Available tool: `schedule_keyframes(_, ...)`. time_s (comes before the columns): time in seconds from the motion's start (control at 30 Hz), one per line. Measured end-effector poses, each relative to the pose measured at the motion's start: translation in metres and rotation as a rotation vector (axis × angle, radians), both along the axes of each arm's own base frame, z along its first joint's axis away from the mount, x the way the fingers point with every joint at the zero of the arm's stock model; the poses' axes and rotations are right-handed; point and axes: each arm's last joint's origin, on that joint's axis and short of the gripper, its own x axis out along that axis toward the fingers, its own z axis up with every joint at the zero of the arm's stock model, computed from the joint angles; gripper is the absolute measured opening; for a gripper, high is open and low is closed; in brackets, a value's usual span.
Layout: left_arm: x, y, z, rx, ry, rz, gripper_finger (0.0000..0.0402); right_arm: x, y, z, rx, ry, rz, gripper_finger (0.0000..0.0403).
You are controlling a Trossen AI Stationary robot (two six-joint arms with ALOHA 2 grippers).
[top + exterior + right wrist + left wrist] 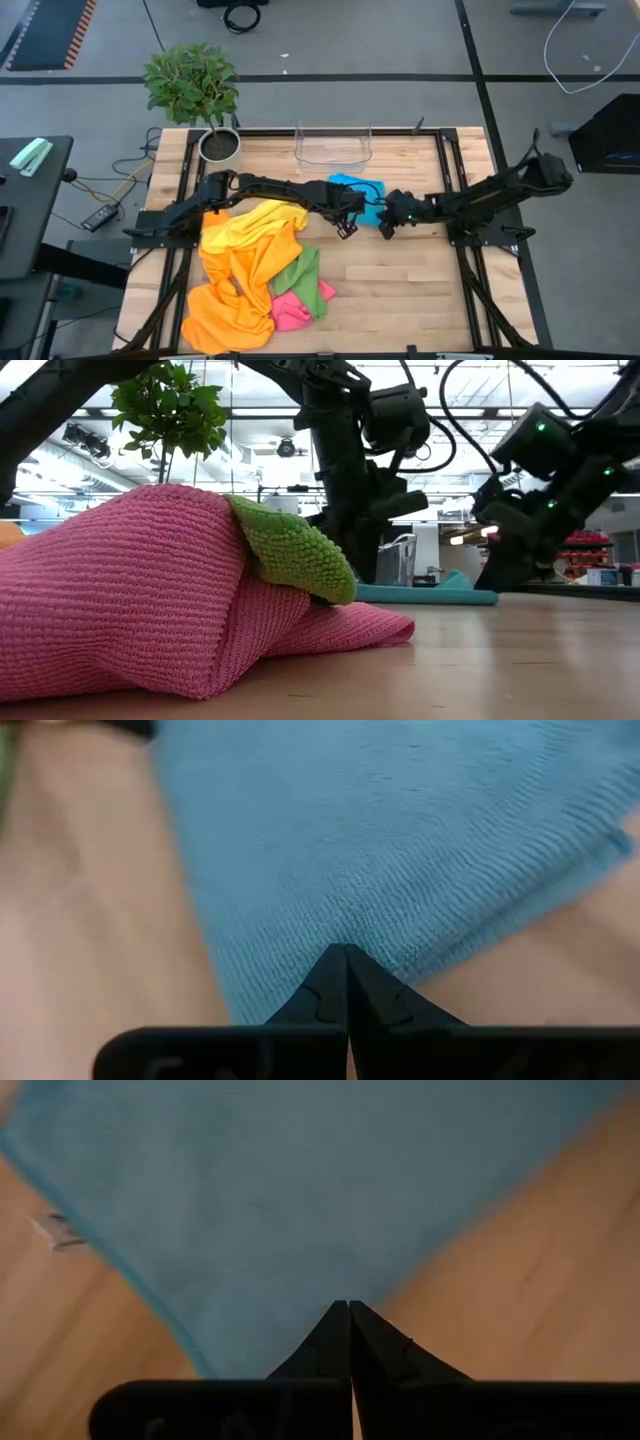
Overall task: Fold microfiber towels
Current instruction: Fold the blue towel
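Note:
A blue towel (358,190) lies near the table's middle, flat on the wood in the low view (420,596). My left gripper (347,228) and my right gripper (386,231) stand close together at its near side, each shut on it. At the near left, yellow (262,225), orange (228,300), green (303,278) and pink (290,312) towels lie in a loose heap, overlapping one another. The pink (130,600) and green (295,550) ones fill the low view's left and hide the left gripper's fingertips there. My left gripper pinches a corner of the blue towel (340,1285) between its two shut fingers, slanting steeply down. The cloth fans out from the fingertips toward the table's far side. One layer or several, I cannot tell. My right gripper pinches the blue towel at a rounded corner (345,935) between its two shut fingers, slanting down from the table's right. The cloth spreads away from the fingertips and lies low on the wood.
A clear plastic bin (333,146) stands at the far edge just beyond the blue towel. A potted plant (200,90) sits at the far left corner. Bare wood (400,290) stretches across the near right of the table.

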Motion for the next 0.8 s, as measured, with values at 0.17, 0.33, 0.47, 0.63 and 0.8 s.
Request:
schedule_keyframes(0.17,-0.002,0.015,0.002,0.009,0.008,0.010,0.0004,0.001,0.031,0.001,0.116,-0.030,0.042,0.0000)
schedule_keyframes(0.33,-0.002,0.027,-0.006,0.016,0.033,-0.015,0.0003,0.010,0.066,0.025,0.225,-0.118,0.229,0.0000)
schedule_keyframes(0.47,-0.002,0.034,-0.008,0.001,0.034,-0.015,0.0005,0.006,0.068,0.049,0.194,-0.151,0.236,0.0001)
schedule_keyframes(0.63,-0.001,0.034,-0.008,-0.003,0.036,-0.075,0.0004,-0.017,0.042,0.059,0.121,-0.049,0.021,0.0001)
schedule_keyframes(0.8,-0.001,0.038,-0.007,-0.022,0.025,-0.095,0.0005,-0.031,0.027,0.063,0.098,0.009,-0.065,0.0002)
